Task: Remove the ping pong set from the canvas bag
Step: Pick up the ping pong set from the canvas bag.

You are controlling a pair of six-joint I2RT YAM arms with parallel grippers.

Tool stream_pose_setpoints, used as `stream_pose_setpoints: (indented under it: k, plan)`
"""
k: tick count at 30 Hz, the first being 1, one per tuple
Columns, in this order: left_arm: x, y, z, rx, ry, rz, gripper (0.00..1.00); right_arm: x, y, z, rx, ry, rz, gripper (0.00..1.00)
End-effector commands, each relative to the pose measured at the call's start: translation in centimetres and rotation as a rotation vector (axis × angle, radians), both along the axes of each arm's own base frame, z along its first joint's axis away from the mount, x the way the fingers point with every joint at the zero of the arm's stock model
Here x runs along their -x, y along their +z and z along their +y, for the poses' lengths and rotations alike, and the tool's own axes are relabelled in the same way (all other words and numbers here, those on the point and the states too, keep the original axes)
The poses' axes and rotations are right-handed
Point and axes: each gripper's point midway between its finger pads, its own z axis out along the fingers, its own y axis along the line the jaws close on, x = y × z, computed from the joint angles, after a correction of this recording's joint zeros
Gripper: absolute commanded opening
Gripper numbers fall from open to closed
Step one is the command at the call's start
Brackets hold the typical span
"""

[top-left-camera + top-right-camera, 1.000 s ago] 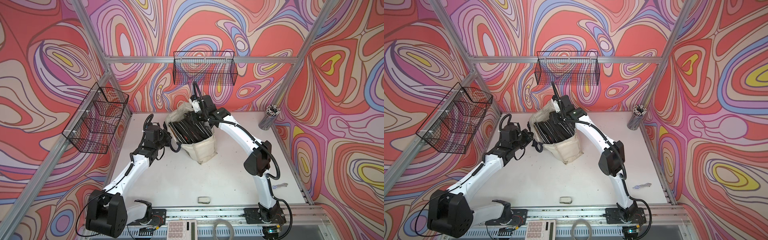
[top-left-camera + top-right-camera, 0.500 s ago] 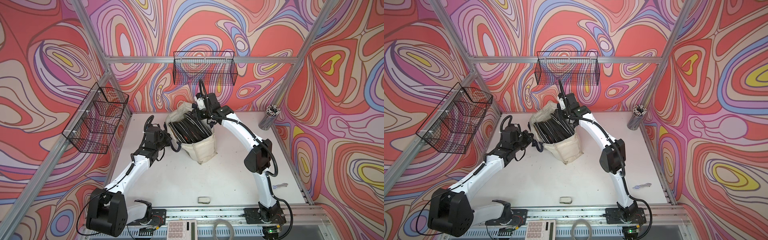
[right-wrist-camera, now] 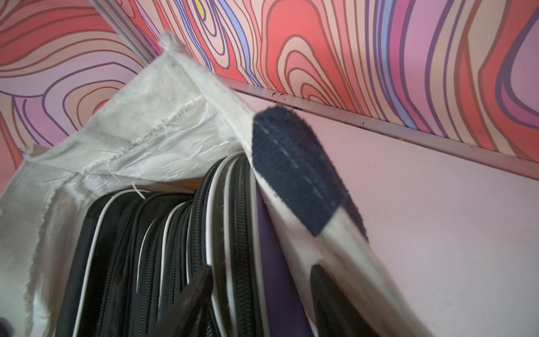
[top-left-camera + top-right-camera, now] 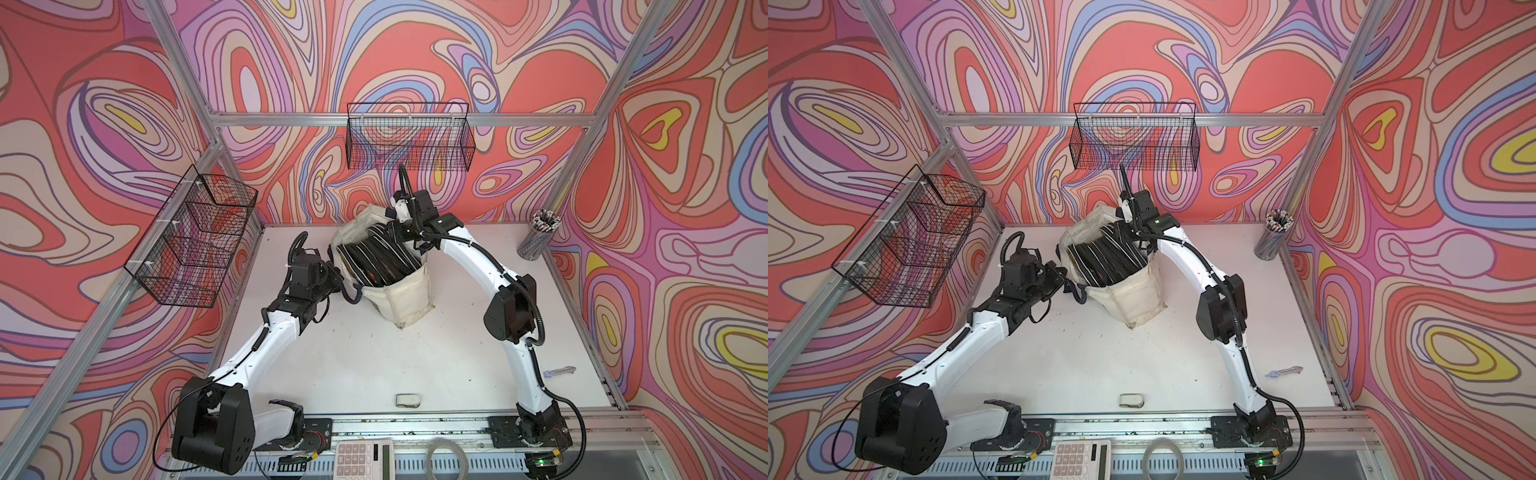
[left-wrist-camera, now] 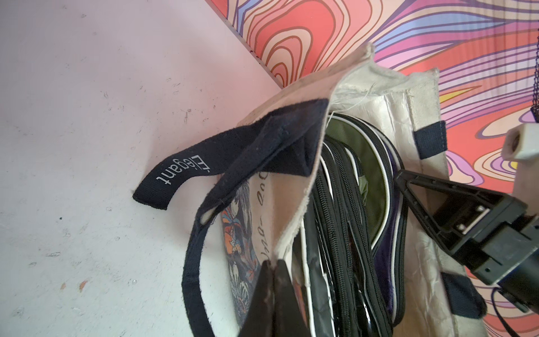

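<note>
The cream canvas bag (image 4: 409, 295) (image 4: 1138, 299) stands open at the back middle of the table, its navy handle (image 5: 180, 172) hanging over the near side. The ping pong set (image 4: 376, 262) (image 4: 1104, 262) fills it as several black zip cases with white piping (image 5: 335, 204) (image 3: 239, 218). My left gripper (image 4: 337, 274) (image 5: 274, 262) is shut on the bag's near rim (image 5: 294, 210), beside the colourful print. My right gripper (image 4: 405, 237) (image 3: 262, 268) is open inside the mouth. One finger lies among the cases and the other against the far wall, with a purple-sided case between them.
Black wire baskets hang on the left wall (image 4: 195, 241) and the back wall (image 4: 409, 141). A cup of pencils (image 4: 538, 237) stands at the back right corner. A small white object (image 4: 408, 400) and a pale tool (image 4: 559, 371) lie near the front, by a calculator (image 4: 363, 459).
The right gripper has shifted a little toward the bag's far right rim and its jaws have narrowed slightly. The left gripper has kept its hold on the rim.
</note>
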Motion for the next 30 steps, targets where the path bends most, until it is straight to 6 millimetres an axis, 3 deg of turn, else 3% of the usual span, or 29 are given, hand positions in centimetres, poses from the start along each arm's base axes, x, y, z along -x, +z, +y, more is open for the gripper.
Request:
stream_pose_setpoints:
  k: [1, 18, 23, 30]
  plan:
    - [0.5, -0.4, 0.5, -0.022, 0.009, 0.005, 0.00, -0.9, -0.4, -0.5, 0.022, -0.027, -0.012, 0.56]
    - [1.1, -1.2, 1.2, -0.034, 0.034, 0.018, 0.00, -3.2, -2.1, -3.9, 0.081, -0.124, -0.018, 0.53]
    - [1.1, -1.4, 1.1, -0.032, 0.032, 0.021, 0.00, -2.9, -2.7, -3.7, 0.099, -0.112, -0.013, 0.46]
    - [0.9, -1.4, 1.1, -0.029, 0.034, 0.016, 0.00, -1.4, -4.0, -2.4, 0.159, -0.080, -0.017, 0.45]
